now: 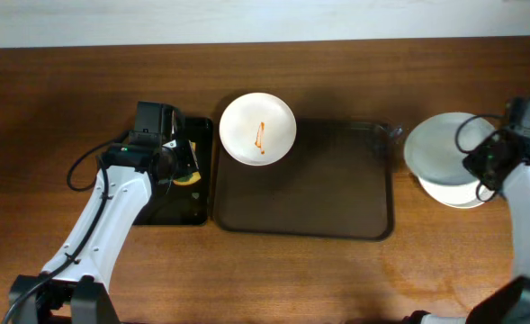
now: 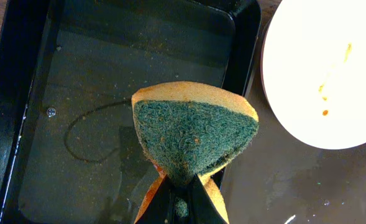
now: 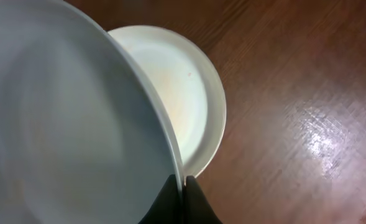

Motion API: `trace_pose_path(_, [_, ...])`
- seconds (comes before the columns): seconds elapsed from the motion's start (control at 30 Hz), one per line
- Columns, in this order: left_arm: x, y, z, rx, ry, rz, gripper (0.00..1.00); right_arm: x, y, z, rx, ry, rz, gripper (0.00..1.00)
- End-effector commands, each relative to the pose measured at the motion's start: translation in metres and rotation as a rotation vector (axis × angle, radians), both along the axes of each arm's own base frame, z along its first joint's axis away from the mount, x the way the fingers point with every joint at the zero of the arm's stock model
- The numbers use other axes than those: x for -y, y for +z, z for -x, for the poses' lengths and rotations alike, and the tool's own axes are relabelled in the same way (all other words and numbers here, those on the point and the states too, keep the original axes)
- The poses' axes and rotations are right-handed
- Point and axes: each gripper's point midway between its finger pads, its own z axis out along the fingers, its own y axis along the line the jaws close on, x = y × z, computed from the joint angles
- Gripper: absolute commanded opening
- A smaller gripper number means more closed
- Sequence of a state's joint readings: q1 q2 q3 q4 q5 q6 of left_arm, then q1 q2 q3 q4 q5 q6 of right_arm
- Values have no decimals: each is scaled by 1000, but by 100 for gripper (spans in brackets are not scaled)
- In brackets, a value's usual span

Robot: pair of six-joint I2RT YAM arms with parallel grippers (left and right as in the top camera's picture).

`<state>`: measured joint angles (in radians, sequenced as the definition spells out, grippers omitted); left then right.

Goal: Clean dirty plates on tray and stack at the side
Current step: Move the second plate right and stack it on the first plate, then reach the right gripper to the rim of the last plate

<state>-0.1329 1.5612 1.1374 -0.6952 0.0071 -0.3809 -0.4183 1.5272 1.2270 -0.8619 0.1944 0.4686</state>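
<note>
Dirty plate (image 1: 257, 129) with the red-orange streak sits at the corner of the tray (image 1: 318, 193) nearest the left end effector (image 2: 181, 186), hanging over the rim a bit. That end effector is pinched tight on a folded sponge (image 2: 195, 134), green scrubby side out, hovering over the black water basin (image 2: 40, 124).

On the other side, the right end effector (image 3: 183, 186) is clamped on the rim of a clean plate (image 3: 64, 118), held tilted just above the stack (image 3: 195, 93) on the surface, well apart from the tray.

My take: this is the stacking bit. I'd level the plate, centre it over the stack, lower until it rests, then let go. Dropping it from a tilt could chip something. After that, press the green face flat onto the streak, and steady the plate or it'll probably slide.
</note>
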Motion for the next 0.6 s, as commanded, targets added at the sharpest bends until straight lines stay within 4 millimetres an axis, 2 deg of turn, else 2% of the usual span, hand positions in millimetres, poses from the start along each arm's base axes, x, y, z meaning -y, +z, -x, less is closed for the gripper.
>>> trace_pose_path(0.0, [-2,6,-2,20,-9,-7,0,17,-16,-1,32,-60,-107,4])
trace_pose_path(0.13, [-2,6,-2,20,-9,-8,0,38,-23,2,45,-111,-110,7])
trace_pose_path(0.17, [-2,6,-2,20,-9,-7,0,38,-22,-2,59,-94,-110,17])
trace_pose_path(0.2, [-2,6,-2,20,-9,-7,0,36,-21,-5,71,-75,-119,43])
trace_pose_path(0.27, [-2,6,-2,20,-9,-7,0,25,-21,-12,101,-38,-177,57])
trace_pose_path(0.33, [-2,6,-2,20,-9,-7,0,-8,-16,-32,170,166,-286,56])
trace_pose_path(0.4, [-2,6,-2,20,-9,-7,0,-49,-9,-49,222,375,-365,56])
trace_pose_path(0.5, [-2,6,-2,20,-9,-7,0,-114,-4,-69,228,611,-387,55])
trace_pose_path(0.57, [-1,6,-2,20,-10,-7,0,-165,3,-88,259,790,-348,55])
